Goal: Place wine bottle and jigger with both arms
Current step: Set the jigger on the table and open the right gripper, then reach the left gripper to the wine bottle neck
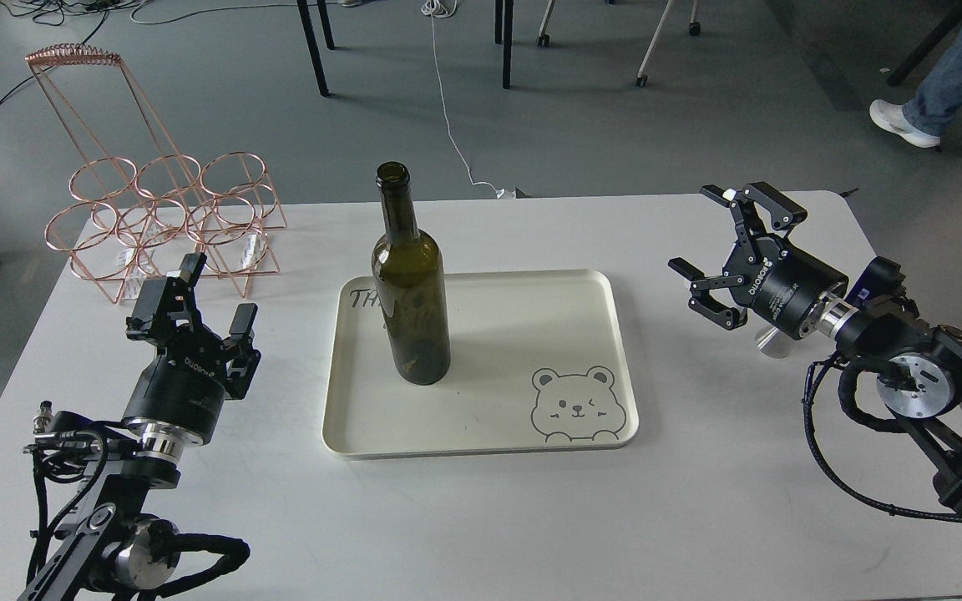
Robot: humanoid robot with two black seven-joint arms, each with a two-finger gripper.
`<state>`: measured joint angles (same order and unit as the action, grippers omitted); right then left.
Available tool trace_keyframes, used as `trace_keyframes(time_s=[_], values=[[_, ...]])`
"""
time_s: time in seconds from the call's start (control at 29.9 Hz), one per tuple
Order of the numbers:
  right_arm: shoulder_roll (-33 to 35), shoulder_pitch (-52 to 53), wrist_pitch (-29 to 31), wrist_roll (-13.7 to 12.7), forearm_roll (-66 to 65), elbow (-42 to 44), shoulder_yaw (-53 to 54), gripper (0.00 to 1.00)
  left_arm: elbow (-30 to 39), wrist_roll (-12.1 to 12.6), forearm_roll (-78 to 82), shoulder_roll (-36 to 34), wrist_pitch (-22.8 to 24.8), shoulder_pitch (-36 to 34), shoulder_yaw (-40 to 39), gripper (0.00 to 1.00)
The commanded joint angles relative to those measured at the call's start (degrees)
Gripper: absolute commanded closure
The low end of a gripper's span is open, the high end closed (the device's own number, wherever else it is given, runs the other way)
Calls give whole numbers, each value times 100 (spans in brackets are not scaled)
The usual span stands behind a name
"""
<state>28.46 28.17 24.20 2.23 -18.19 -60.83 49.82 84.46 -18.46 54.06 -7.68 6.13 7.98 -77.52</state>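
Standing upright on the tray (481, 426), the bottle (411, 284) is sitting near its left side while both grippers are hanging open and empty over the table (698, 517).

From the head view, the left gripper (212, 305) is hovering left of the tray with its fingers spread, well apart from the bottle and just in front of the copper wire rack (168, 221). The right gripper (719, 250) is hovering right of the tray, fingers spread wide and pointing toward the tray. The jigger (772, 340) is lying mostly hidden under the right wrist, only a bit of silver metal showing on the table, apart from the fingers. A bear drawing (574, 405) is showing at the tray's near right corner.
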Motion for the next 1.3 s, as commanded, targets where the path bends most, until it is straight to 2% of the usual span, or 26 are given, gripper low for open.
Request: trace_keyframes(time_s=[0.0,0.07,0.13,0.3,0.5,0.7,0.8,0.93,1.27], values=[[-16,-13,-100,-56,0,-17,2,1,9,0,8,-14,2,2,0,2],[-43,-22,-100,-30,0,-26,28,1,18,-17,8,-32,11,-7,-8,2],[-69,-22,-100,31,0,-26,54,1,27,-166,17,-93,29,-7,-17,2],[-78,-39,-100,181,0,-17,107,1,123,-954,26,-575,55,-86,-8,2],[-78,-127,-100,207,0,-26,107,1,404,-954,902,-1542,467,-113,0,2],[-87,-162,-100,216,-9,-26,107,1,703,-954,3028,-2342,767,-428,9,2],[-87,-171,-100,216,-27,-26,107,1,809,-954,4301,-2659,776,-858,149,2],[-95,-206,-100,216,-35,-26,98,1,827,-954,5701,-2905,767,-1561,413,2],[-95,-259,-108,251,-53,-35,98,1,888,-954,6397,-3187,732,-2582,1116,2]])
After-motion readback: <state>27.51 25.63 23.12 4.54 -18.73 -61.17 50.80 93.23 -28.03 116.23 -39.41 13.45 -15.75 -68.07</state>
